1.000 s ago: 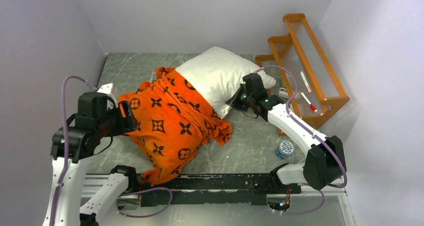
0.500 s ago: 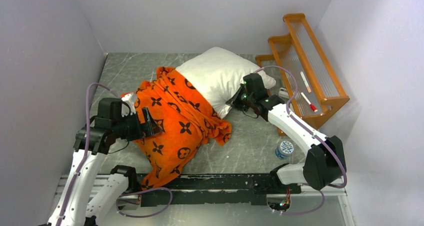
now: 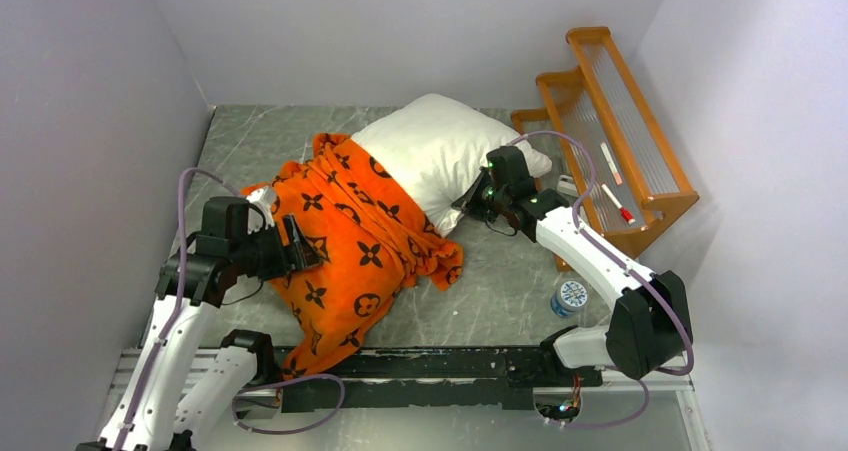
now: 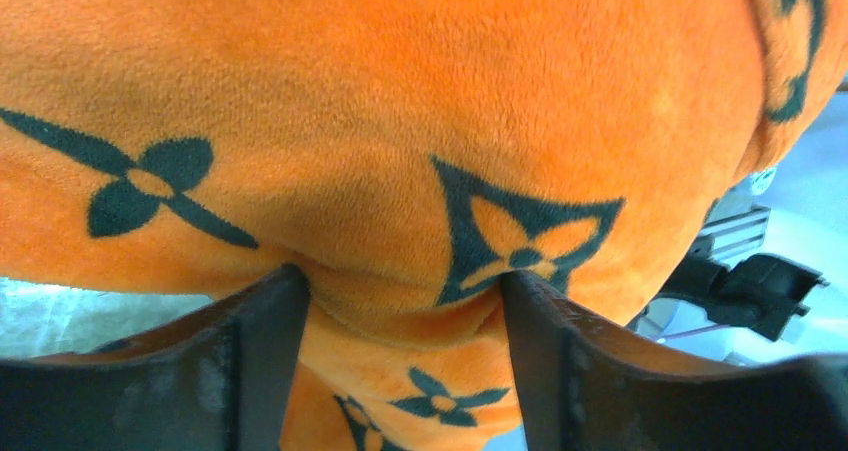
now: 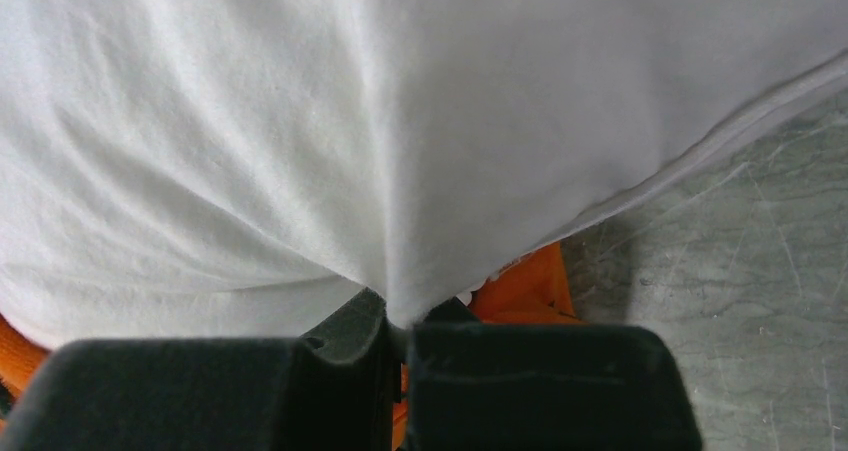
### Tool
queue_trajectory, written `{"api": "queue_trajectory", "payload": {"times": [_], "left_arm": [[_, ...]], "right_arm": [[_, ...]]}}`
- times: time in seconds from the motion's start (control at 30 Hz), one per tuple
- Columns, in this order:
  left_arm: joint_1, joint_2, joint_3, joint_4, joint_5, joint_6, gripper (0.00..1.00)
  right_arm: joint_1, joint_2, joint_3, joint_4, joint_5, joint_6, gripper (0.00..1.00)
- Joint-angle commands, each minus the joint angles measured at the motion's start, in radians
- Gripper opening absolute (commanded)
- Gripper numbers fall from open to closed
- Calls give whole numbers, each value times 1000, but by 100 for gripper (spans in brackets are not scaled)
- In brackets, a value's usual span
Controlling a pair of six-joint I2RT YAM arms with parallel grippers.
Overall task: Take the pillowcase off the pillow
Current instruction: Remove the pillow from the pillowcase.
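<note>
Swinging in from well to the left of the pillow (image 3: pixel 432 156) over the last second, the left gripper (image 3: pixel 299 250) is now pushing into the pillowcase (image 3: pixel 355 241) on the side farthest from the pillow's bare end. Its fingers (image 4: pixel 262 343) are standing apart with a thick orange fold bulging between them and touching both inner faces. They are narrowing after a brief widening, so I cannot tell whether they are already biting or only closing in. The right gripper (image 3: pixel 472 203) is staying where it was at the pillow's bare right edge, clenched on a pinch of the white cover and anchoring it. The pillowcase is lying bunched over the pillow's near-left part, with the far-right part already sticking out white, so the removal is looking roughly half done. With one arm holding the pillow and the other taking fabric at the opposite end, a pull away from the pillow is likely being set up. Much is staying hidden. The covered end of the pillow is showing nowhere, so how deep it is sitting inside cannot be judged. The hem at the case's mouth is getting lost among the folds beside the pillow. The left wrist view is filling almost wholly with orange plush, and the right wrist view mostly with white cloth, apart from some orange under the pillow's edge and a broad patch of grey table top at the right.
</note>
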Motion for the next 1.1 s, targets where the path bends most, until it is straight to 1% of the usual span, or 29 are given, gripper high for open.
{"api": "queue_trajectory", "payload": {"times": [0.0,0.03,0.13,0.17,0.27,0.43,0.6,0.7,0.77,0.87,0.97,1.03,1.07], "left_arm": [[5,0,-13,139,-39,-45,65],[5,0,-16,143,-53,-56,55],[5,-14,-5,125,-129,-59,14],[5,-21,10,104,-165,-52,6],[5,-36,67,17,-283,-24,5],[5,-62,200,-177,-533,-43,5],[5,-54,332,-329,-696,-54,5],[5,-57,380,-404,-790,-65,5],[5,-74,391,-424,-844,-56,5],[5,-100,392,-425,-859,-64,5],[5,-92,387,-424,-843,-70,5],[5,-80,384,-405,-776,-56,5],[5,-84,379,-366,-713,-13,5]], "right_arm": [[-16,-12,21,40,19,-12,0],[-15,-14,17,43,15,-7,0],[-15,-15,6,53,7,-1,0],[-16,-14,5,52,6,-2,0],[-16,-11,6,45,20,-11,0],[-16,-3,32,18,65,-28,0],[-19,12,53,4,122,-37,0],[-20,25,70,-8,125,-40,0],[-21,24,73,-11,127,-41,0],[-19,17,73,-9,131,-39,0],[-21,10,77,-19,134,-42,0],[-21,2,78,-20,128,-43,0],[-20,-3,76,-17,122,-44,0]]}}
